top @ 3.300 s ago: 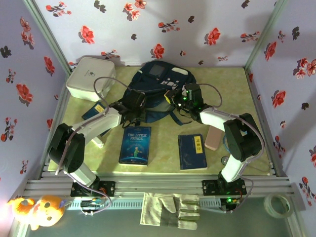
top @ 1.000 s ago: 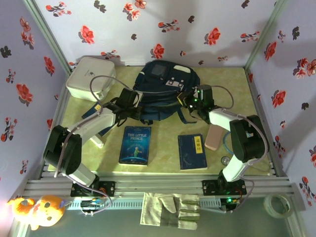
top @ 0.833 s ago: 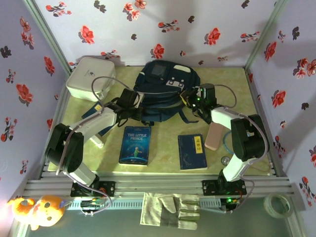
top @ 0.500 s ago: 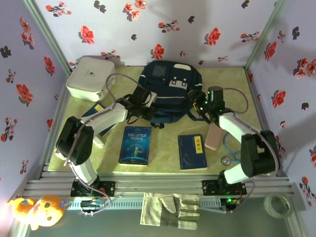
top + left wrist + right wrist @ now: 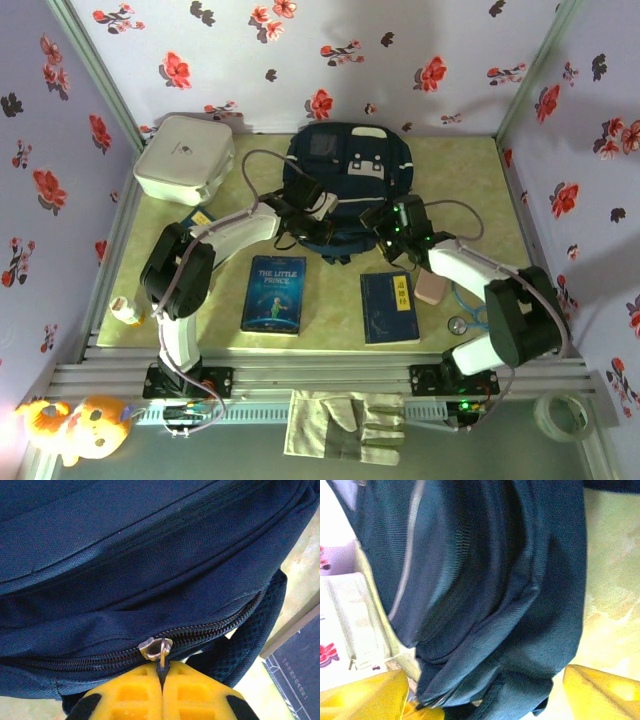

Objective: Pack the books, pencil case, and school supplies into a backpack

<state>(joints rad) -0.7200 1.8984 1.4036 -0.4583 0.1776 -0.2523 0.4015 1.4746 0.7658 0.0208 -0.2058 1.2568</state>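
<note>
Unzip step: left jaws pinched shut on the zipper pull (image 5: pixel 161 654) of the backpack (image 5: pixel 345 170) (it sits far-centre on the bench (image 5: pixel 335 300)). Right jaws wide beside its lower edge. Next: drag the pull along the track.

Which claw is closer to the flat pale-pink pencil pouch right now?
Right. The right claw hangs open at the navy fabric backpack's near edge, just beyond the pouch; the left claw sits farther left, shut on the zipper pull.
</note>
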